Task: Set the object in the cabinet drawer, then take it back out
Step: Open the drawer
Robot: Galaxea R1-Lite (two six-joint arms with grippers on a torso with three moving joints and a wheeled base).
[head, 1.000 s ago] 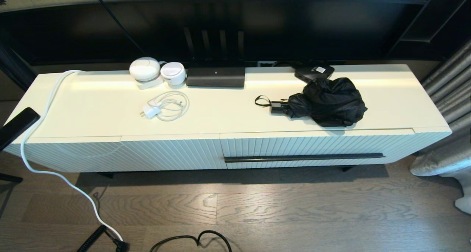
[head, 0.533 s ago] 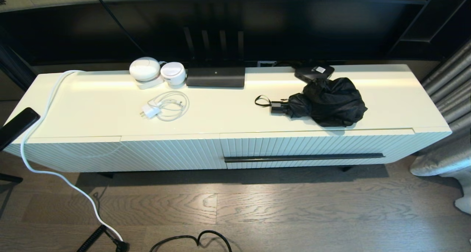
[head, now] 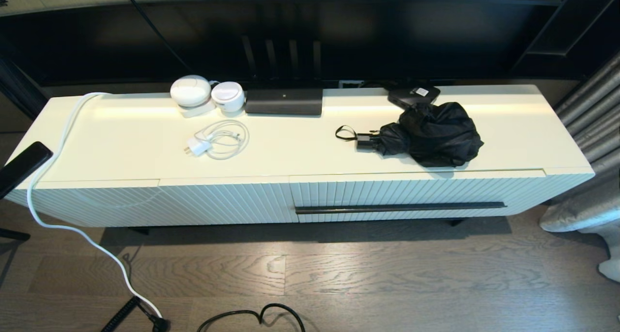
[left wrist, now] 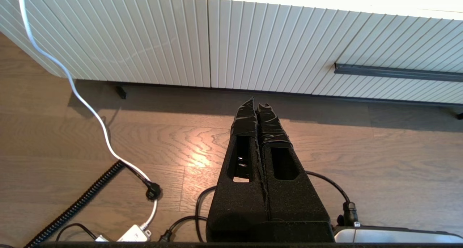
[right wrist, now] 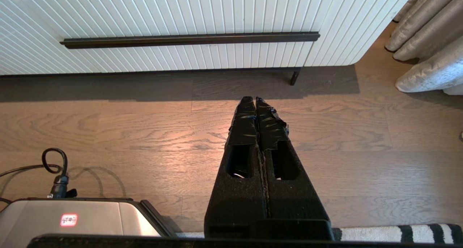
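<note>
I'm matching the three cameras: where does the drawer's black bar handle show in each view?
Head view: the black bar handle runs along the closed drawer front, right of centre.
Left wrist view: only its end shows, far right.
Right wrist view: whole bar near top.
Shared landmark: the ribbed cream front.

black box (head: pixel 413 95) partly behind the umbrella (head: pixel 428 133), drawer handle (left wrist: pixel 398 72) cut off at the edge

Long cream cabinet top (head: pixel 300 152) with black umbrella (head: pixel 428 134), white charger (head: pixel 215 140), black box (head: pixel 413 95), two white pods (head: pixel 206 94)
</note>
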